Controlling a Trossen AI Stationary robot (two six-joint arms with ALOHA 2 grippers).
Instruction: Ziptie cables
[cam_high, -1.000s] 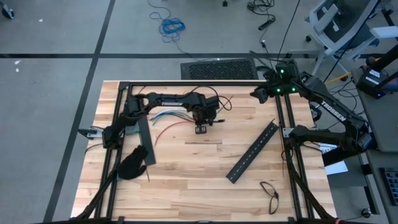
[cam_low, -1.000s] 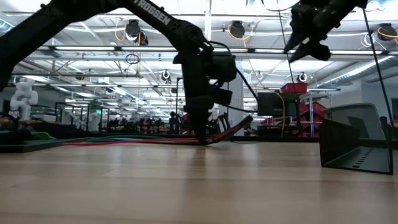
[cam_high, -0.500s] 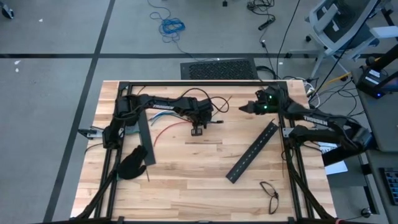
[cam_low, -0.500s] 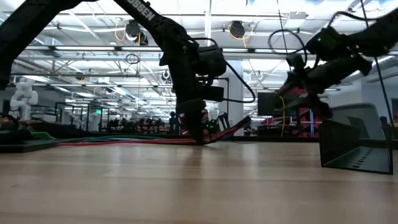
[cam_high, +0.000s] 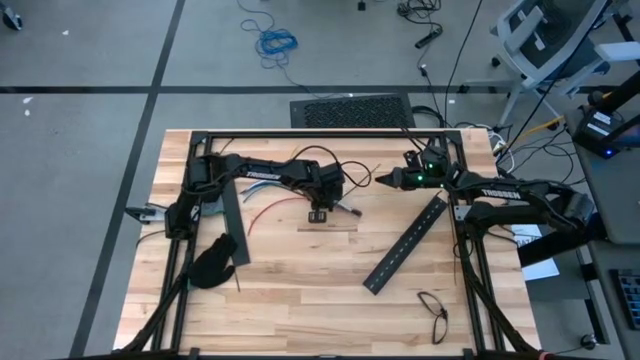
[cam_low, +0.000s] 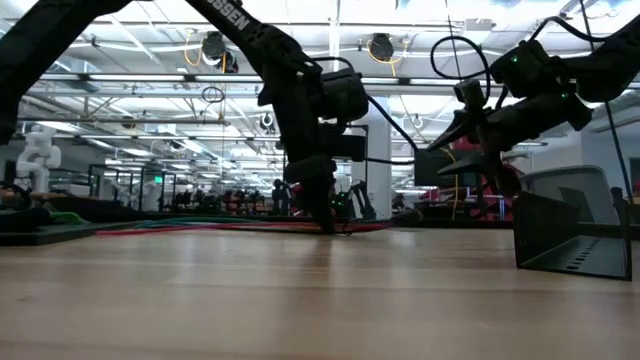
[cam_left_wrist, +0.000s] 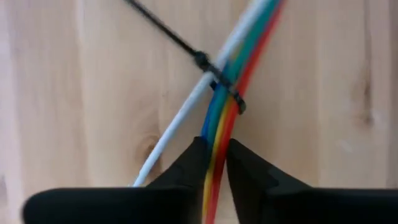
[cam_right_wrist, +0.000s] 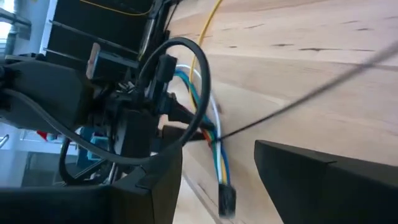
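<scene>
The left gripper (cam_left_wrist: 214, 163) is down at the bench (cam_high: 300, 290), its jaws drawn close on either side of the cables (cam_left_wrist: 225, 93). The blue, yellow-green and red strands run through the narrow gap between the two fingertips (cam_left_wrist: 193, 158), while the white strand passes just outside one jaw. Whether the jaws clamp the strands or merely flank them cannot be told. Just ahead of the jaws a ziptie (cam_left_wrist: 219, 81) is looped across the bundle, its free tail running away from it over the wood. In the high view the left gripper (cam_high: 322, 205) sits over the near end of the cables (cam_high: 262, 196).

The right gripper (cam_high: 385, 181) hangs above the bench, well apart from the left one, its jaws standing open with nothing between them. From its wrist camera, the bundle of cables (cam_right_wrist: 214, 146) and the ziptie's tail (cam_right_wrist: 298, 99) lie beyond its open fingers (cam_right_wrist: 311, 180), not touched by them.

Off to the side of the right jaws lies a long black slotted bar (cam_high: 405, 244).
</scene>
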